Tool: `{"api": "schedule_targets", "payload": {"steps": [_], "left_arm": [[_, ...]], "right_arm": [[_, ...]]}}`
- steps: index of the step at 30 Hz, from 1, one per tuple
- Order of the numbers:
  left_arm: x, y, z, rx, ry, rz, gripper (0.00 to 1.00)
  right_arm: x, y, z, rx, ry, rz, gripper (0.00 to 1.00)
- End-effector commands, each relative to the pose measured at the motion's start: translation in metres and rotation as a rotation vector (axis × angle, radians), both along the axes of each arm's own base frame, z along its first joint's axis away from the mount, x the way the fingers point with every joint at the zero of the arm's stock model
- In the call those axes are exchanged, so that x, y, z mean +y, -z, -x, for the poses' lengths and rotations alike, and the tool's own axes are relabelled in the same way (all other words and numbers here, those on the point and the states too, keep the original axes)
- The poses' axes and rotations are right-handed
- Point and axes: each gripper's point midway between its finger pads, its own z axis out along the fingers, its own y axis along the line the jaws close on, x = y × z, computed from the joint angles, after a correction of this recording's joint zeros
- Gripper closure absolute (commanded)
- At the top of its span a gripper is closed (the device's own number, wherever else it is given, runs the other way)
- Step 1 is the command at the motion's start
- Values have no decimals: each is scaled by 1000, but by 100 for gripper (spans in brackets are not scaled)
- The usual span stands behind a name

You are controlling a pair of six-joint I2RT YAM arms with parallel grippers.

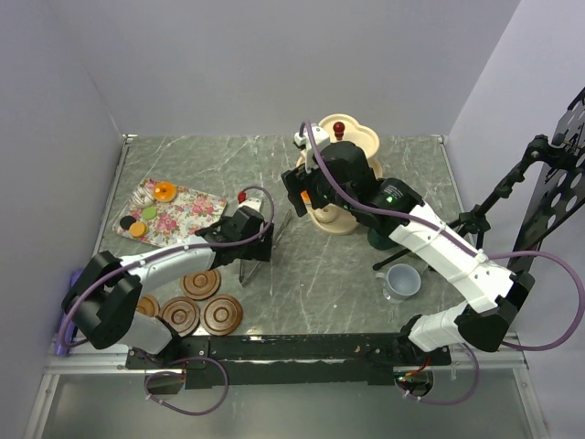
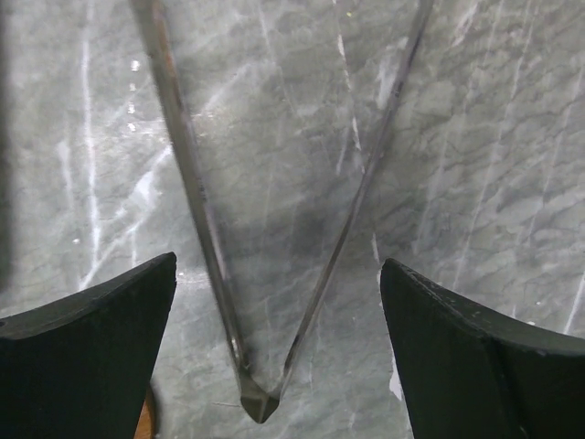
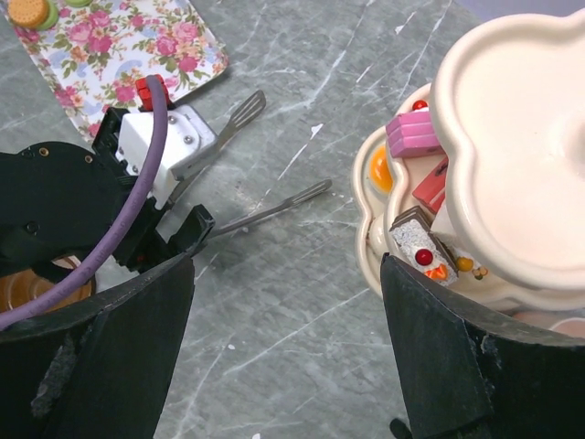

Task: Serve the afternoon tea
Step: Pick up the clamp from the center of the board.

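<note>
cream three-tier scalloped stand with red knob: at 1 o'clock on grey marble bench, small colourful cakes on middle tier | left gripper: released, thin metal tongs lying between its fingers | right gripper: released, nothing grasped

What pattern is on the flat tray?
Pink roses with green leaves cover the rectangular tray, clearest in the right wrist view.

The top external camera sits high above the near edge; we look steeply down on the whole surface. The left wrist camera looks down at a slant, very close to the tongs. The right wrist camera looks obliquely down from farther off. All three share the tongs; top and right wrist also share the stand.
</note>
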Motion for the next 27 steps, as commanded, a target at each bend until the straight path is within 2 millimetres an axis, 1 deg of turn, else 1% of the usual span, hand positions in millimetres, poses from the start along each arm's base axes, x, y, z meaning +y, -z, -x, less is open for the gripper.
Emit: {"api": "schedule_targets", "payload": {"steps": [1,4,6,8,11,13,16,17,18,19,21,22,24,27], "left_arm": [[-13,7,-1,7,17,58,3],[-5,18,3,22,0,31,2],[-4,25,6,35,12,18,1],[-8,30,6,48,28,19,2],[-12,36,2,55,41,-26,7],[-11,39,-1,55,22,-80,9],[-4,44,-5,60,-30,-149,16],[-1,45,-6,63,-51,-166,16],[2,46,-6,65,-67,-179,19],[4,47,-6,64,-76,-187,25],[4,41,-6,51,-94,-174,31],[4,36,-6,43,-101,-162,32],[2,18,-7,22,-115,-124,34],[-4,-16,-9,-16,-121,-40,35]], "right_arm": [[-4,-26,-4,-68,5,-24,11],[-4,-27,-4,-69,7,-23,11],[-3,-25,-5,-66,5,-21,11],[-2,-23,-5,-61,1,-22,11],[-1,-24,-5,-60,1,-24,11],[-1,-24,-6,-59,3,-22,11],[-1,-22,-5,-56,-1,-21,11],[-1,-22,-5,-56,-1,-22,11],[-1,-23,-5,-56,1,-26,11],[-1,-23,-4,-56,-1,-27,11],[-1,-22,-4,-56,-2,-24,11],[-1,-21,-4,-54,-1,-24,11],[-2,-21,-4,-55,0,-23,11],[-2,-22,-4,-55,2,-28,11]]}}
